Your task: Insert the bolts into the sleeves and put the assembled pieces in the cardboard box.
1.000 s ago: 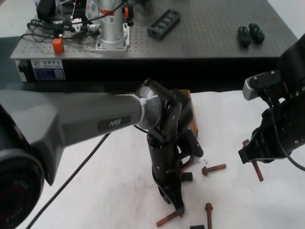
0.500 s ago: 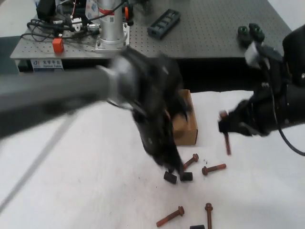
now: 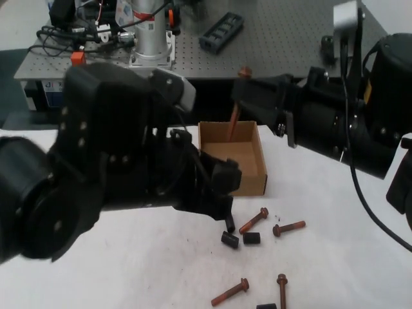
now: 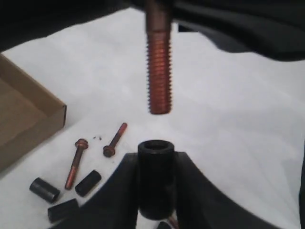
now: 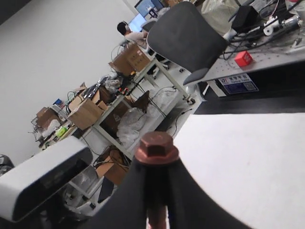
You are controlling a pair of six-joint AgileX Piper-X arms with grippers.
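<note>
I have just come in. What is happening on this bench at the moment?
The left pincer holds a short black cylindrical sleeve upright. The right pincer holds a copper-coloured hex-head bolt by its shank, thread pointing down at the sleeve's opening; the tip is not yet inside. The open brown cardboard box stands nearby, and more loose bolts and black sleeves lie on the white cloth.
</note>
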